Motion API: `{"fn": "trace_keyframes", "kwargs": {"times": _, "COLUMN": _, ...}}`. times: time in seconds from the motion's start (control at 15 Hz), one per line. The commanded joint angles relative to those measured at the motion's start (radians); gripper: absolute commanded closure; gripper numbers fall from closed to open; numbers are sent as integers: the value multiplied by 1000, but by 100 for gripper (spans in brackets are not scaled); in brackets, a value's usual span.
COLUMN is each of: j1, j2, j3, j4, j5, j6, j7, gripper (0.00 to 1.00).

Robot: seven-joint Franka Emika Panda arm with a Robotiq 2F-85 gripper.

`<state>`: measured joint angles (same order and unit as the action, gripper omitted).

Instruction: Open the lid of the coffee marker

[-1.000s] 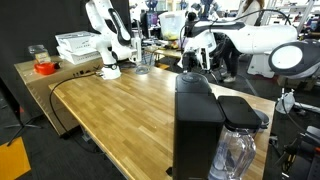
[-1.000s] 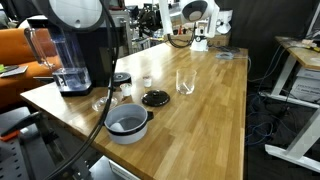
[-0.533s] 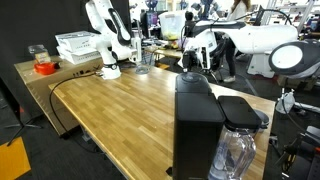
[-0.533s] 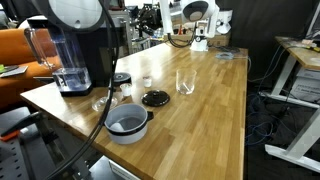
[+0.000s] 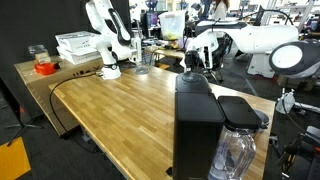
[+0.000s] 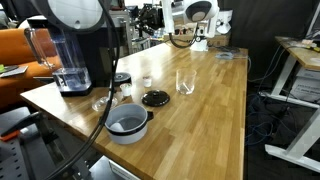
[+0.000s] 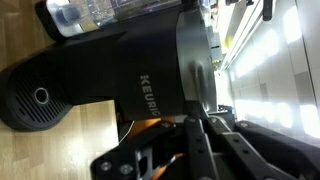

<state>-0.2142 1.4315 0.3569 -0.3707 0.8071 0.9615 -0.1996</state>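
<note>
The coffee marker is a tall matte-black box at the near end of the wooden table, with a clear water tank on one side. It also stands at the left in an exterior view. In the wrist view its black front carries the word KEURIG. My gripper is shut with nothing between its fingers, and its tips rest at the lid's edge. From outside, the gripper hangs just above the machine's top.
A second white arm, white trays and a red container stand at the table's far end. A glass, a black disc and a grey pot sit beside the machine. A black cable hangs across.
My wrist has shifted slightly above the machine's top. The fingers stay shut and the lid has not moved.
</note>
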Motion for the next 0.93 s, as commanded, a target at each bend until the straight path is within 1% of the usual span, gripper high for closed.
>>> {"fn": "trace_keyframes", "kwargs": {"times": 0.0, "j1": -2, "j2": 19, "j3": 3, "j4": 14, "j5": 16, "j6": -38, "j7": 40, "gripper": 100}}
{"fn": "trace_keyframes", "kwargs": {"times": 0.33, "j1": 4, "j2": 44, "j3": 3, "j4": 18, "j5": 14, "j6": -56, "j7": 56, "gripper": 100}}
{"fn": "trace_keyframes", "kwargs": {"times": 0.4, "j1": 5, "j2": 34, "j3": -2, "j4": 4, "j5": 18, "j6": -54, "j7": 51, "gripper": 100}}
{"fn": "trace_keyframes", "kwargs": {"times": 0.53, "j1": 15, "j2": 36, "j3": 1, "j4": 16, "j5": 22, "j6": -58, "j7": 52, "gripper": 100}}
{"fn": "trace_keyframes", "kwargs": {"times": 0.6, "j1": 17, "j2": 26, "j3": 3, "j4": 1, "j5": 20, "j6": -53, "j7": 43, "gripper": 100}}
{"fn": "trace_keyframes", "kwargs": {"times": 0.87, "j1": 34, "j2": 10, "j3": 4, "j4": 3, "j5": 31, "j6": -56, "j7": 43, "gripper": 100}}
